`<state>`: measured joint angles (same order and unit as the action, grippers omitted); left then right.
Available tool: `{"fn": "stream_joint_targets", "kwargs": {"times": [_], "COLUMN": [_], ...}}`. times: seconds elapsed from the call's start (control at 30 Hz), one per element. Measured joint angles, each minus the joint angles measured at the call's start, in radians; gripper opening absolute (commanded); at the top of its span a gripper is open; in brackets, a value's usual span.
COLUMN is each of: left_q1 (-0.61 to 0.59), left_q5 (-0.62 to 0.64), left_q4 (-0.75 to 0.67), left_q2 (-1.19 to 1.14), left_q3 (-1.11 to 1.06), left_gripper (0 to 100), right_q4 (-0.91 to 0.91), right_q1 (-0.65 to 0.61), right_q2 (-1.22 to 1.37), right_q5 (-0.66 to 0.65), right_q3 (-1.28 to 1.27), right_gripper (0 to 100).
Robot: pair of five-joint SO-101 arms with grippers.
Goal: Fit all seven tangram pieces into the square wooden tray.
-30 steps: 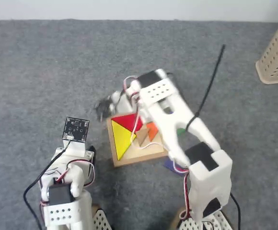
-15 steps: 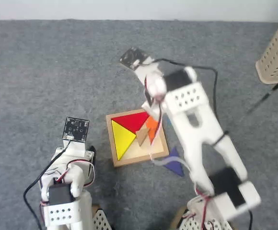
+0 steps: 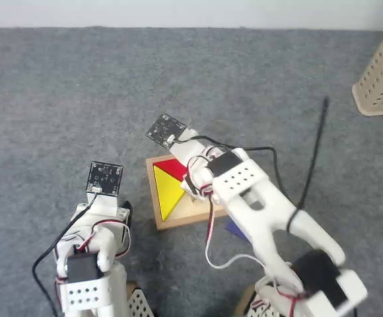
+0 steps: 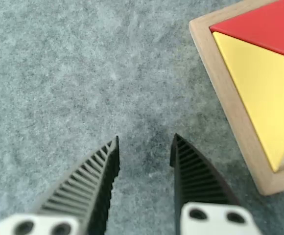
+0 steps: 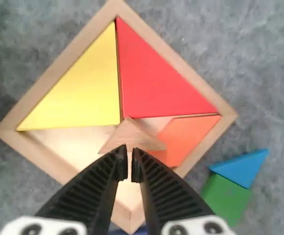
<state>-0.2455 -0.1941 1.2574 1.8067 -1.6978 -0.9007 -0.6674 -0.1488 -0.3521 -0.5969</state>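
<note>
Grey carpet [image 3: 59,86]: your closed right pincer [image 5: 127,157] hangs over the tray's [image 5: 59,72] unseated wooden triangle [image 5: 132,134]; left pincer [image 4: 146,139] open. Next, probably seat it.

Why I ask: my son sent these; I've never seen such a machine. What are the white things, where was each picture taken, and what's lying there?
Two robot arms: the left arm and the right arm. One picture looks down from above; the others come from wrist cameras. A wooden tray on grey carpet holds yellow, red, orange and plain wooden pieces; blue and green pieces lie beside it. The left fingers are open over carpet; the right fingers are shut above the tray, holding nothing.
</note>
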Motion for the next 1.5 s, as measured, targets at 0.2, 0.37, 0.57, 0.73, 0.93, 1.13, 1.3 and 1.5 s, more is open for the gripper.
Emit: {"fn": "stream_joint_targets", "kwargs": {"times": [0.2, 0.37, 0.57, 0.73, 0.93, 1.13, 1.3, 1.5], "left_q1": [0.0, 0.0, 0.0, 0.0, 0.0, 0.0, 0.0, 0.0], "left_q5": [0.0, 0.0, 0.0, 0.0, 0.0, 0.0, 0.0, 0.0], "left_q4": [0.0, 0.0, 0.0, 0.0, 0.0, 0.0, 0.0, 0.0], "left_q2": [0.0, 0.0, 0.0, 0.0, 0.0, 0.0, 0.0, 0.0], "left_q3": [0.0, 0.0, 0.0, 0.0, 0.0, 0.0, 0.0, 0.0], "left_gripper": [17, 17, 17, 17, 17, 17, 17, 17], "right_q4": [0.023, 0.023, 0.023, 0.02, -0.009, 0.12, 0.147, 0.132], "right_q1": [-0.002, 0.003, 0.005, 0.005, 0.002, 0.0, -0.023, -0.021], "right_q2": [0.115, 0.184, 0.235, 0.232, 0.138, 0.1, 0.115, 0.127], "right_q5": [0.0, 0.0, 0.0, 0.0, 0.006, 0.057, 0.068, 0.069], "right_q3": [0.014, 0.068, 0.126, 0.129, 0.129, 0.044, 0.041, 0.041], "right_gripper": [0.6, 0.6, 0.6, 0.6, 0.6, 0.6, 0.6, 0.6]}}
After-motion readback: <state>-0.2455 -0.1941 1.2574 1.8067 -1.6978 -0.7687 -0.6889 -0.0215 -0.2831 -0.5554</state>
